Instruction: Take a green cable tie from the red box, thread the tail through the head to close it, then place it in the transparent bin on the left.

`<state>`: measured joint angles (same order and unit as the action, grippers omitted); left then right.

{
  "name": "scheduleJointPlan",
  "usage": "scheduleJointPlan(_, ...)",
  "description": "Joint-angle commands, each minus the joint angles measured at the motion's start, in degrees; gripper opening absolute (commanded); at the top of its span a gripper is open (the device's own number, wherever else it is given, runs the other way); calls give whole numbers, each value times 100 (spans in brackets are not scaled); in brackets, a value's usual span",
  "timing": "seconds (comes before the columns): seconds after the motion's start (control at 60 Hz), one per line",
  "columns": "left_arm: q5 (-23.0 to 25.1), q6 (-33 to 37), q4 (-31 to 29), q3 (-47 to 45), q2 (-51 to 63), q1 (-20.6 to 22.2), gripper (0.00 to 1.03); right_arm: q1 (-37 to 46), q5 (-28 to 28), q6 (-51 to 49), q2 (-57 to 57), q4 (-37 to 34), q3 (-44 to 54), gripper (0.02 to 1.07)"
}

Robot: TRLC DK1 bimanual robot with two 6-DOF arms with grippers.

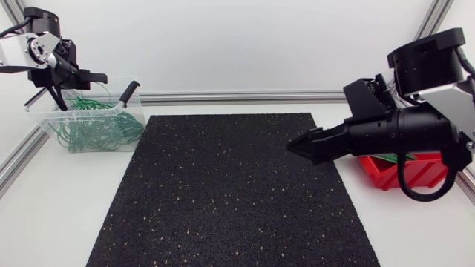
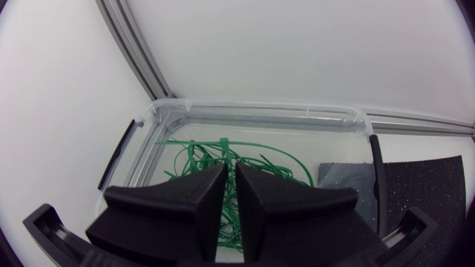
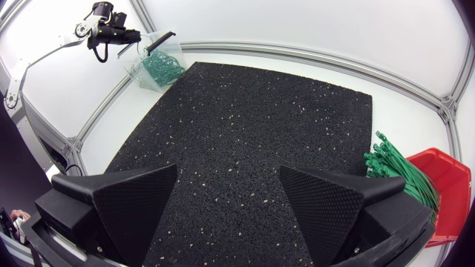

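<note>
While the black mat (image 1: 230, 193) fills the desk's middle, the right arm (image 1: 401, 133) hovers over its right edge, jaws released and wide. Green cable ties (image 3: 393, 167) overhang the red box (image 1: 375, 169) beside it. Farther off, at the left corner, the left arm (image 1: 52, 59) hangs over the transparent bin (image 1: 46, 122), jaws clenched.

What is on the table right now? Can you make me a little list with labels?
mat: black, speckled, in the middle
bin: clear, at the left
bin ties: green, a tangled heap
box: red, at the right
box ties: green, straight, poking over its rim
left pincer: over the bin, fingers close together
right pincer: over the mat near the box, open, empty
</note>
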<state>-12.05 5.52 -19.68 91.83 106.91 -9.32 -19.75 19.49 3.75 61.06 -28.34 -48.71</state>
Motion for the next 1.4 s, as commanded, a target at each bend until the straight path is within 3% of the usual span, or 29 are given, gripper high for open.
scheduleJointPlan(0.0,-60,-130,-132,160,-4,-35,72,41,-50,-120,-112,-93,134,103)
scheduleJointPlan(0.033,-87,-148,-159,63,-109,-26,87,68,-103,-164,-156,-93,134,103)
scheduleJointPlan(0.083,-87,-139,-124,-148,-303,9,100,94,-200,-217,-191,-93,142,103)
scheduleJointPlan(0.567,-78,-95,632,-2600,-2614,71,99,1280,-718,-893,-1263,-5,643,103)
scheduleJointPlan(0.8,186,55,1045,-3945,-3774,71,99,1931,-780,-1122,-2098,136,1127,103)
scheduleJointPlan(1.017,195,116,1713,-5342,-4996,378,99,2326,-806,-1280,-3047,285,1689,103)
scheduleJointPlan(1.383,239,107,2135,-7091,-7325,1011,99,2307,-1121,-1066,-4180,969,2674,103)
